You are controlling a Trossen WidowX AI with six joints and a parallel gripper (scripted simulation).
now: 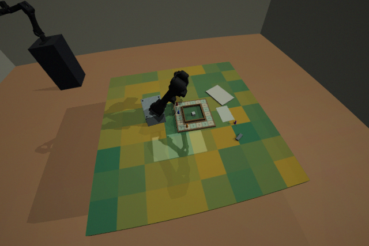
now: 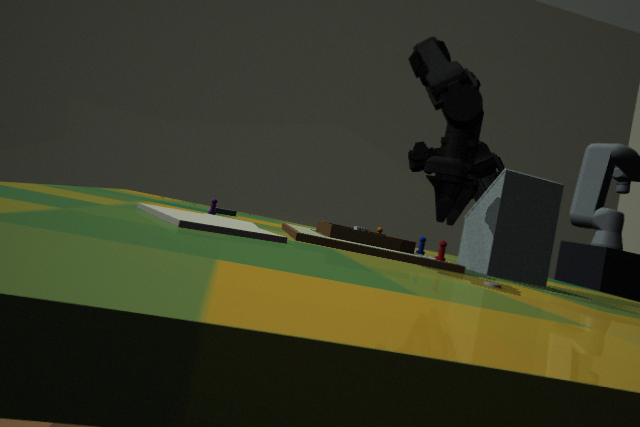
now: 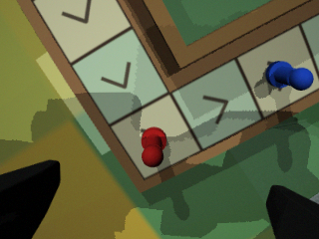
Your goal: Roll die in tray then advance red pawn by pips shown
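The red pawn (image 1: 176,104) (image 2: 441,250) (image 3: 154,144) stands upright on the corner square of the board (image 1: 211,116) (image 3: 120,75). My gripper (image 2: 445,221) (image 3: 165,184) is open and empty, its fingertips above the red pawn and wide apart on either side of it in the wrist view. The blue pawn (image 1: 178,112) (image 2: 421,245) (image 3: 286,76) stands two squares from the red one. The orange pawn (image 1: 187,125) (image 2: 379,229) stands on another side. The white die (image 1: 193,113) lies in the wooden tray (image 1: 195,120) (image 2: 361,236) (image 3: 224,39); its pips are too small to read.
A thick white slab (image 1: 219,94) and a thin white sheet (image 1: 225,113) lie beyond the board. A purple pawn (image 1: 234,122) (image 2: 212,206) and a dark grey block (image 1: 238,136) are near them. A small grey disc (image 2: 492,284) lies near my arm's grey pedestal (image 2: 524,226).
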